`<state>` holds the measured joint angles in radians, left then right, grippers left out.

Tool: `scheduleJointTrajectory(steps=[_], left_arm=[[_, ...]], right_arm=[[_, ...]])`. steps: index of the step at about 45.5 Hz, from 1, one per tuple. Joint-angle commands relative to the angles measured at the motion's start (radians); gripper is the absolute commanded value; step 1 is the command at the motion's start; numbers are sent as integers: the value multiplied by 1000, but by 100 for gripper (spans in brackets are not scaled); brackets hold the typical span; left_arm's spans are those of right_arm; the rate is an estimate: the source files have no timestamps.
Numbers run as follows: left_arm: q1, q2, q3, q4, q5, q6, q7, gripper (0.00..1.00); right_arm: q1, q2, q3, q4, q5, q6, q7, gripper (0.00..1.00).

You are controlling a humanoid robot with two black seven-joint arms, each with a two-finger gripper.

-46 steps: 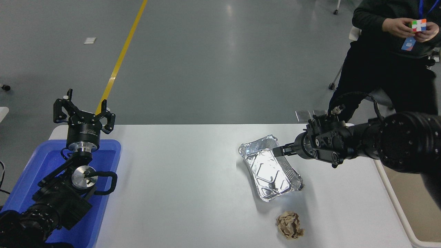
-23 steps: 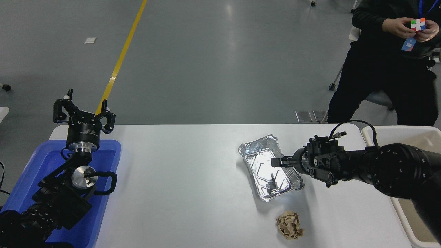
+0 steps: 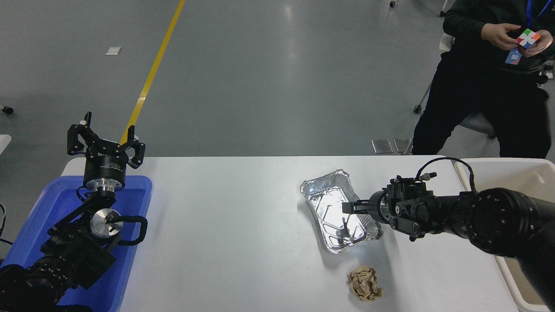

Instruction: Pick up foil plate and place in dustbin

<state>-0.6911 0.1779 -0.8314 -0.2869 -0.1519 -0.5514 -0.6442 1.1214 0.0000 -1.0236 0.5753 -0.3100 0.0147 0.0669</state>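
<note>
Head view: no legible print on foil plate (image 3: 339,211).

Shiny crinkled foil plate (image 3: 340,211); crumpled brown paper ball (image 3: 365,283); glossy blue plastic tray (image 3: 52,208); smooth matt white table (image 3: 225,234).

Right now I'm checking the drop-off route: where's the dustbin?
In the head view, the dustbin stands off the table's right end, behind the right arm, near the seated person.
</note>
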Motion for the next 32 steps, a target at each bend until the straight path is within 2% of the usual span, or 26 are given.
scheduleJointTrajectory(steps=[1,5,13,22,28,32], left_arm=[[1,0,0,0,0,-1,0,99],[-1,0,0,0,0,1,0,99],[1,0,0,0,0,1,0,99],[1,0,0,0,0,1,0,99],[1,0,0,0,0,-1,0,99],[-1,0,0,0,0,-1,0,99]], right_arm=[[-9,0,0,-9,-38,1,1,27],[-11,0,0,-9,-43,-1,-1,12],[-11,0,0,-11,-43,1,-1,0],[-8,0,0,-9,-35,1,2,0],[32,0,4,17,-21,10,36,0],[104,0,22,86,-17,13,41,0]])
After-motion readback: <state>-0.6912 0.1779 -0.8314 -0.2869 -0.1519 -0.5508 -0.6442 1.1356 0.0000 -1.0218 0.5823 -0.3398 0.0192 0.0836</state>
